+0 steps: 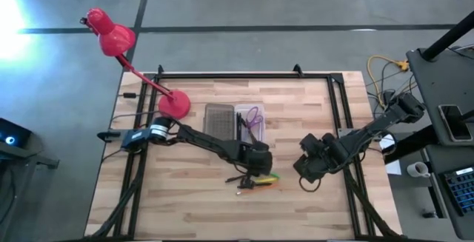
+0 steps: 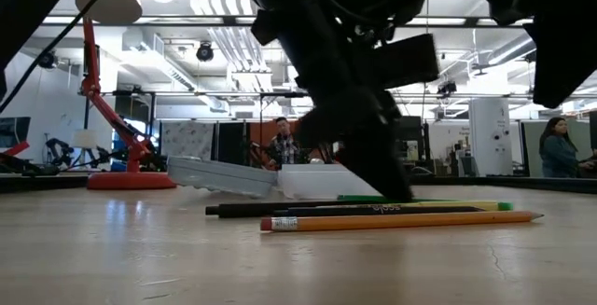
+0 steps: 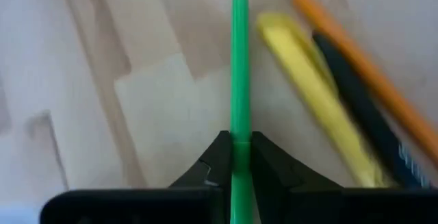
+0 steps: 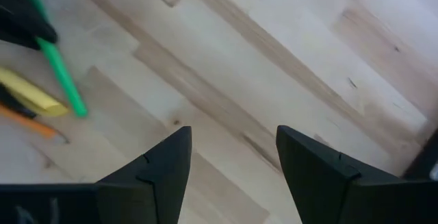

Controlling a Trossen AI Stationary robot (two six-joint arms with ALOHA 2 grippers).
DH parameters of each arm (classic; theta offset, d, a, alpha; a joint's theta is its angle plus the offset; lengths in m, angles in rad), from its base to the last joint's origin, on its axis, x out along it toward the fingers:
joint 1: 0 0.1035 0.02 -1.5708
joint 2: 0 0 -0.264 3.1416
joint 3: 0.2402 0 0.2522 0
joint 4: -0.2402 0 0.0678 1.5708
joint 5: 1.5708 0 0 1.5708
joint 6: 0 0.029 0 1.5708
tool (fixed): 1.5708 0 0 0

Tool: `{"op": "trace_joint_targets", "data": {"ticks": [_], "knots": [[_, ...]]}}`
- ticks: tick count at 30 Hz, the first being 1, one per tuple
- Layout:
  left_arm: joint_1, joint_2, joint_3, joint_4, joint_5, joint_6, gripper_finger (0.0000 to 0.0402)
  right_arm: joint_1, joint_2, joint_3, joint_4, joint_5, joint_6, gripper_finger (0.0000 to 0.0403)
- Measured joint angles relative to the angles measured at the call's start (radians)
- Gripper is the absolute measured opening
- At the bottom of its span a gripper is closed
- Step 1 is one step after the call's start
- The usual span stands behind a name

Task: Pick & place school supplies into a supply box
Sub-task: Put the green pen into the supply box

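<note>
Thin green plastic pen [image 3: 239, 66], pinched between the fingers of the left claw [image 3: 236, 157] just above the pale wooden worktop [image 1: 192, 205], beside the yellow marker [image 3: 308, 114], dark pen [image 3: 363, 128] and orange pencil [image 2: 401, 220]. Open translucent supply box [image 1: 231, 121] lies nearby. Right claw [image 4: 233, 157], spread, hovers empty alongside.

Left gripper [image 3: 233, 157]: black fingers clamped on bright green pen [image 3: 239, 66]. Just beside those jaws: pale yellow marker [image 3: 301, 73], dark pen [image 3: 363, 121], orange pencil [image 3: 369, 80] with silver ferrule and pink eraser in low view. Right gripper [image 4: 233, 166]: black fingers spread over bare pale wood-grain table [image 4: 287, 53], green pen well apart from them. Supply box [image 1: 234, 121]: grey dotted half, whitish-clear half holding purple-handled scissors [image 1: 254, 116]. Red desk lamp [image 1: 118, 46].
</note>
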Motion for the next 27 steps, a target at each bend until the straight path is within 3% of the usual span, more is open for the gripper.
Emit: {"op": "trace_joint_targets", "data": {"ticks": [10,15,18,22,27], "knots": [[0.021,-0.109,0.015,-0.04,0.029,-0.364,0.0017,0.0,-0.009,0.0,-0.022,0.049,0.061,0.0204],[0.058,-0.311,-0.028,0.02,0.018,-0.546,0.0016,0.0,-0.043,0.0,-0.027,0.098,0.118,0.0196],[0.071,-0.42,-0.125,0.081,-0.031,-0.676,0.0016,0.0,-0.064,0.0,-0.044,0.138,0.157,0.0189],[0.131,-0.545,-0.349,0.272,-0.135,-0.975,0.0015,0.0,-0.09,0.0,-0.076,0.191,0.231,0.0181],[0.192,-0.568,-0.638,0.54,-0.175,-1.312,0.0015,0.0,-0.106,0.0,-0.079,0.226,0.243,0.0174]]}}
